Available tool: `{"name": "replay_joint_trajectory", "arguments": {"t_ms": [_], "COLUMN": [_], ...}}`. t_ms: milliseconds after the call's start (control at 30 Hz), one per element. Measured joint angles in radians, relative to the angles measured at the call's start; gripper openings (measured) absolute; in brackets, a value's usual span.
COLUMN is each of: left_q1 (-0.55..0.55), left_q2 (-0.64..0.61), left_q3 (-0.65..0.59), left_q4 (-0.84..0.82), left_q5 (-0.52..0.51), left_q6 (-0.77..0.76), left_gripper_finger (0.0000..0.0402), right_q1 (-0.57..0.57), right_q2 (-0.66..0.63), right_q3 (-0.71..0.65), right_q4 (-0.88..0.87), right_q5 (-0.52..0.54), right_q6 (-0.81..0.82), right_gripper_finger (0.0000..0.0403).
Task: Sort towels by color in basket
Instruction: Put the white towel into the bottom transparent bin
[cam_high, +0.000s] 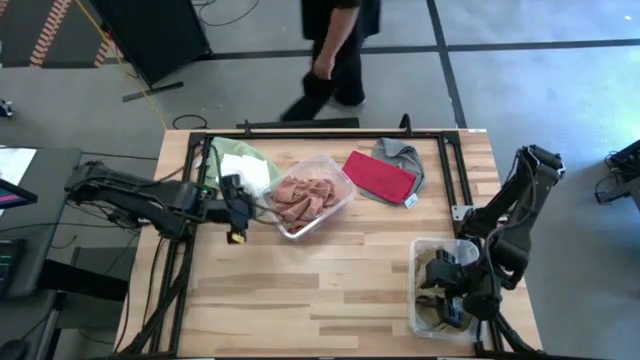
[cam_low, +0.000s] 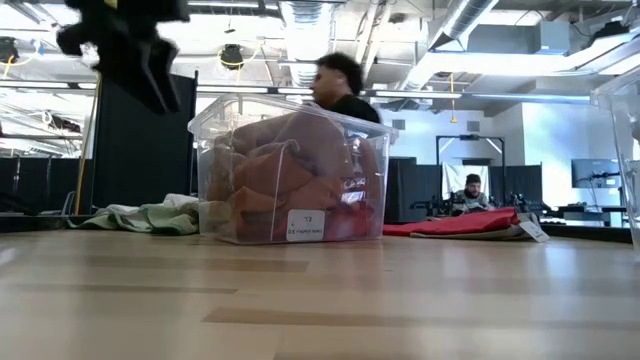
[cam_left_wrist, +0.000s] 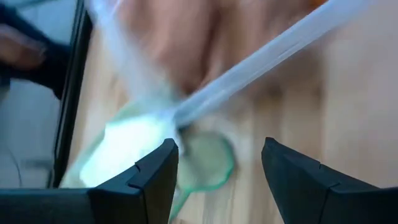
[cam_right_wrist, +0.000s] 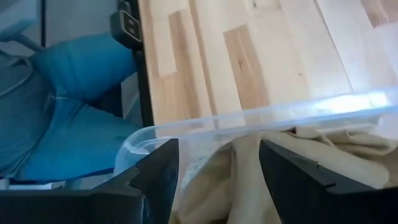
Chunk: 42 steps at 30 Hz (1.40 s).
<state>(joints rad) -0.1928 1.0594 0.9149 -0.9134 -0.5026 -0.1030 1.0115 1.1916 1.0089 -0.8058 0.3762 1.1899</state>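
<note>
A clear basket (cam_high: 345, 190) at the table's middle holds rust-orange and tan-brown towels (cam_high: 306, 197), also in the low view (cam_low: 285, 175). Pale green and white towels (cam_high: 245, 165) lie heaped at its left, near the far edge. A red towel (cam_high: 380, 176) lies partly on a grey towel (cam_high: 402, 153) to its right. My left gripper (cam_high: 237, 207) hovers open, raised off the table (cam_low: 130, 45), beside the basket's left corner (cam_left_wrist: 186, 118). My right gripper (cam_high: 445, 290) is open inside a second clear basket (cam_high: 418, 262) at the near right, over a pale tan cloth (cam_right_wrist: 311, 162).
A black frame (cam_high: 455, 160) runs along the table's far and side edges. A person (cam_high: 335, 50) walks past beyond the far edge. Bare wood (cam_high: 320, 290) lies across the near middle of the table. A small tag (cam_high: 410, 200) sticks out by the red towel.
</note>
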Motion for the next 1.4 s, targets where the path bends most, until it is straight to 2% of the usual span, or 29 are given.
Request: {"name": "replay_joint_trajectory", "arguments": {"t_ms": [233, 367, 500, 767, 967, 1167, 1400], "left_q1": [0.146, 0.212, 0.283, 0.46, 0.637, 0.795, 0.927], "left_q2": [-0.178, -0.228, -0.225, -0.165, -0.099, 0.014, 0.171], "left_q3": [-0.191, -0.24, -0.247, -0.247, -0.247, -0.247, -0.247], "left_q4": [0.107, 0.178, 0.219, 0.259, 0.327, 0.367, 0.418], "left_q5": [-0.004, 0.0, 0.028, 0.062, 0.194, 0.239, 0.306], "left_q6": [-0.101, -0.122, -0.123, -0.079, -0.058, -0.029, 0.006], "left_gripper_finger": [0.0222, 0.0222, 0.0222, 0.0222, 0.0222, 0.0222, 0.0222], "right_q1": [0.0, -0.008, -0.026, -0.081, -0.113, -0.154, -0.178], "right_q2": [-0.032, -0.05, -0.055, -0.054, -0.052, -0.052, -0.051], "right_q3": [0.036, 0.067, 0.097, 0.104, 0.104, 0.104, 0.104], "right_q4": [0.0, 0.0, 0.001, 0.001, 0.003, 0.01, 0.025], "right_q5": [0.036, 0.104, 0.156, 0.165, 0.169, 0.175, 0.177], "right_q6": [-0.063, -0.122, -0.201, -0.28, -0.321, -0.381, -0.439], "right_gripper_finger": [0.0249, 0.0249, 0.0249, 0.0249, 0.0249, 0.0249, 0.0249]}}
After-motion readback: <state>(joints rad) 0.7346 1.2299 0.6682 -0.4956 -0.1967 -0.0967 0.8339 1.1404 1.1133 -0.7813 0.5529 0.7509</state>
